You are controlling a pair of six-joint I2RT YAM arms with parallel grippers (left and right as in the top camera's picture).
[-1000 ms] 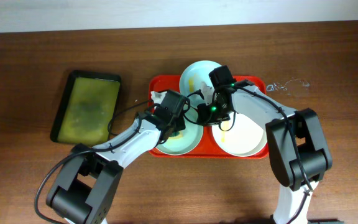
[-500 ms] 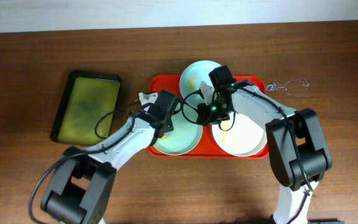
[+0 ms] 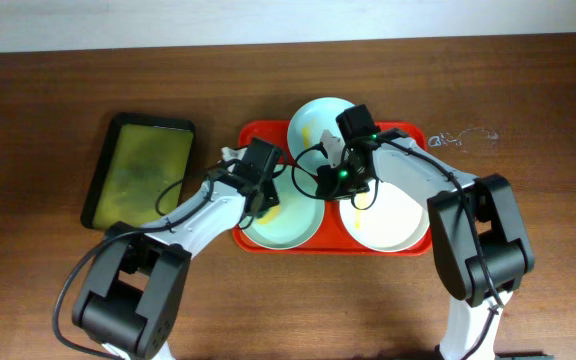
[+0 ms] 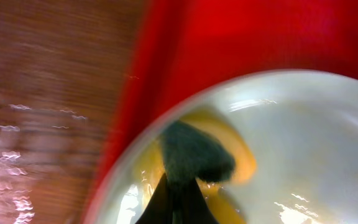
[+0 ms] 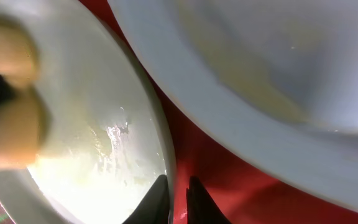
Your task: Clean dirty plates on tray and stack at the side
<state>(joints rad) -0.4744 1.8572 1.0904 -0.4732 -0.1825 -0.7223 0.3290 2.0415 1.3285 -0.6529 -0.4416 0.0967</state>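
All three plates (image 3: 393,215) sit on the red tray (image 3: 413,132) at mid-frame, none stacked aside and yellow smears left, while the left gripper (image 4: 176,190), clamped on a sponge (image 4: 194,158), presses into the lower-left plate (image 3: 298,228) and the right gripper (image 5: 178,186), narrowed to a slit, reaches to that plate's rim, though I cannot tell whether it holds it.

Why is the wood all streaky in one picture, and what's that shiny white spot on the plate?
Left wrist view: the table and the sponge are smeared, likely motion blur. Right wrist view: very close and mostly sharp; the spot on the wet-looking plate is light glare. Overhead view: sharp, evenly lit.
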